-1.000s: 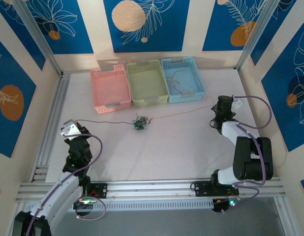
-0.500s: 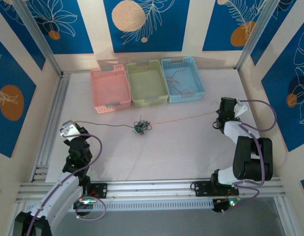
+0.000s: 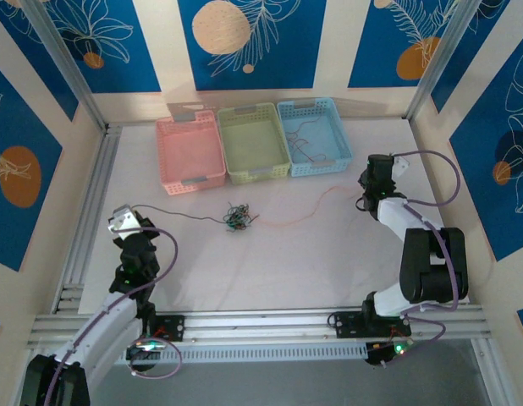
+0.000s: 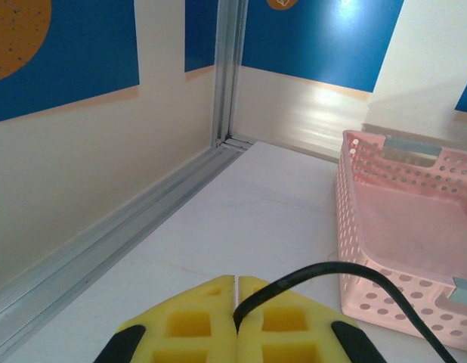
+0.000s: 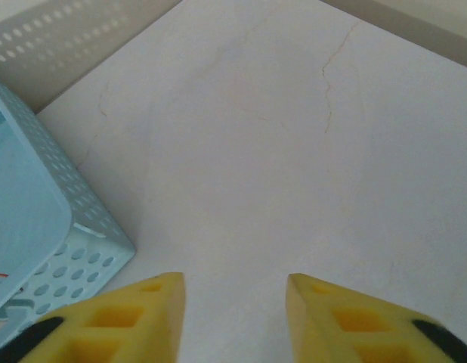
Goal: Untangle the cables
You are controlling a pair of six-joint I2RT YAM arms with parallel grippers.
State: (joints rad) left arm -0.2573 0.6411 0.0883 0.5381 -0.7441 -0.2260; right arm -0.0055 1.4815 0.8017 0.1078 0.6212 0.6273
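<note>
The cables form a small dark clump (image 3: 238, 220) with red and green strands at mid-table. A black wire (image 3: 177, 213) runs from it leftward into my left gripper (image 3: 130, 213). The left wrist view shows those yellow fingers (image 4: 192, 325) pressed together with the black wire (image 4: 317, 274) pinched in the seam, and the left gripper (image 4: 236, 296) shut on it. A thin red wire (image 3: 308, 207) trails slack from the clump toward the right. My right gripper (image 3: 371, 169) is near the blue basket, and the right gripper (image 5: 233, 291) stands open over bare table with nothing between its fingers.
Three baskets line the back: pink (image 3: 190, 152), green (image 3: 254, 144) and blue (image 3: 315, 135), the blue one holding a few loose wires. The pink basket (image 4: 415, 219) is right of my left fingers. The blue basket's corner (image 5: 60, 227) is close on my right gripper's left. Aluminium rails (image 3: 92, 211) border the table.
My right gripper has opened and let go of the red wire, which now lies slack and curved. The right arm has swung slightly left toward the blue basket. The clump barely moved.
</note>
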